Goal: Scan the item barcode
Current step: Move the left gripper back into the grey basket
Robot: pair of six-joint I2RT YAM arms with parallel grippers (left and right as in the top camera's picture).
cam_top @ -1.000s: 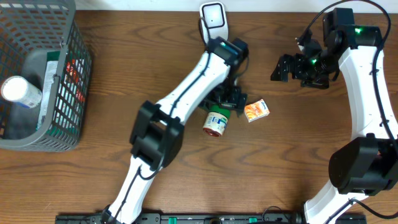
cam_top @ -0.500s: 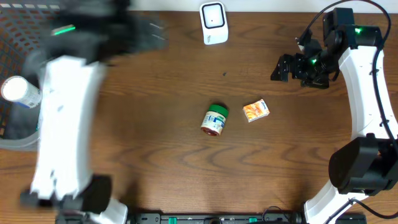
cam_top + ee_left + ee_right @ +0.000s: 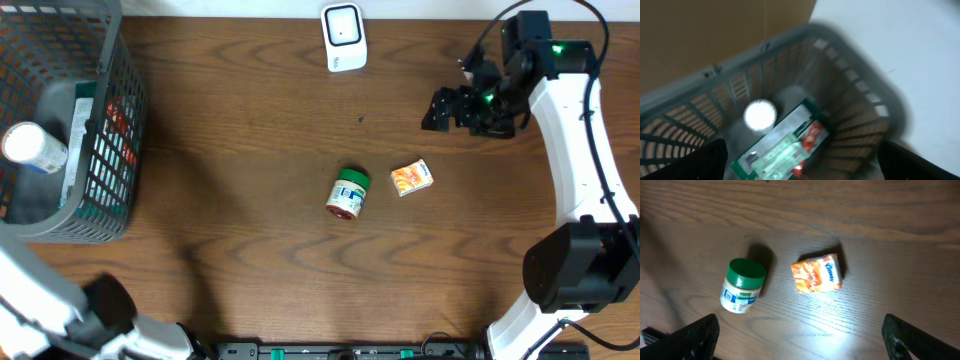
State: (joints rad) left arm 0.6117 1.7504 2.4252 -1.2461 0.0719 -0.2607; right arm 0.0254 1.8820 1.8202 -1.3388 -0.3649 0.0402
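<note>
A white scanner (image 3: 343, 38) stands at the table's far edge. Mid-table lie a green-lidded jar (image 3: 347, 193) (image 3: 742, 285) on its side and an orange packet (image 3: 411, 178) (image 3: 817, 274) just right of it. My right gripper (image 3: 440, 108) (image 3: 802, 345) hovers open above and right of them, holding nothing. My left gripper (image 3: 800, 170) is open and empty, looking down into a grey basket (image 3: 855, 65) that holds a white-capped bottle (image 3: 759, 114) and a green box (image 3: 782, 150). In the overhead view the left arm (image 3: 40, 300) is a blur at the bottom left.
The grey basket (image 3: 115, 120) sits at the table's left end, with a red item (image 3: 812, 135) beside the green box inside. The right arm's white links (image 3: 580, 150) run down the right side.
My left arm has swung away from the jar and packet, across to the left side and the basket. Jar and packet stay put. The right gripper has shifted slightly left.
</note>
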